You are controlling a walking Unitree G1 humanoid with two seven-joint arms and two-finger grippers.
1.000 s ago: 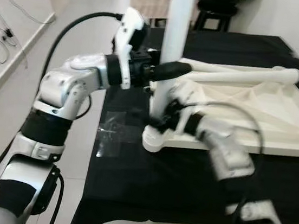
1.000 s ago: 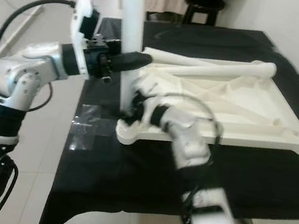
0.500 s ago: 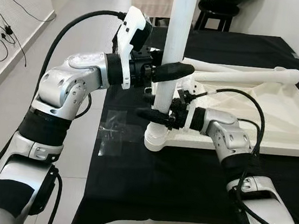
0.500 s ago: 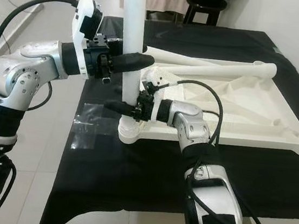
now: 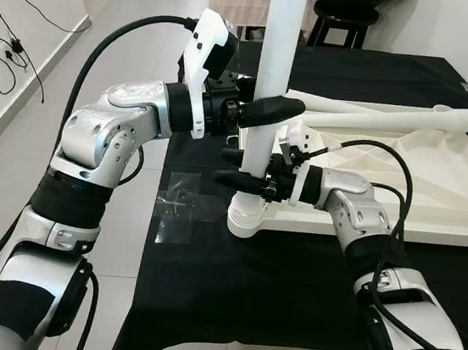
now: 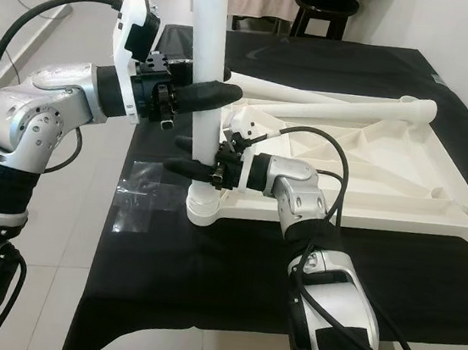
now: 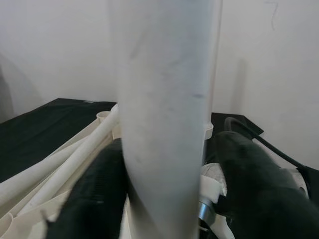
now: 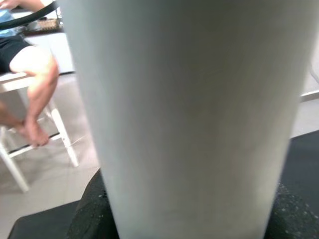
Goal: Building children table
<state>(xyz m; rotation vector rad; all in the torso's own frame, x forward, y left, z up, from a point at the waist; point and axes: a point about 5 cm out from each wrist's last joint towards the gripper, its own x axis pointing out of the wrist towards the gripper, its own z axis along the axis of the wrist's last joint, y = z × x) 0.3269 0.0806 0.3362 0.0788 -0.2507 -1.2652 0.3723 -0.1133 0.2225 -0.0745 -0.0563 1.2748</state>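
A white leg [image 5: 273,77] stands upright in the corner socket of the upturned tabletop [image 5: 436,196], which lies on the black surface [image 5: 206,265]. The left gripper [image 5: 269,109] is held loosely around the leg high up. Below it, just above the socket, the right gripper [image 5: 237,167] clasps the leg.

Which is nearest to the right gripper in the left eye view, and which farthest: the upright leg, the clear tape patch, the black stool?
1. Upright leg, between the right gripper fingers.
2. Clear tape patch, on the black cloth toward the robot's left.
3. Black stool, far behind the table.
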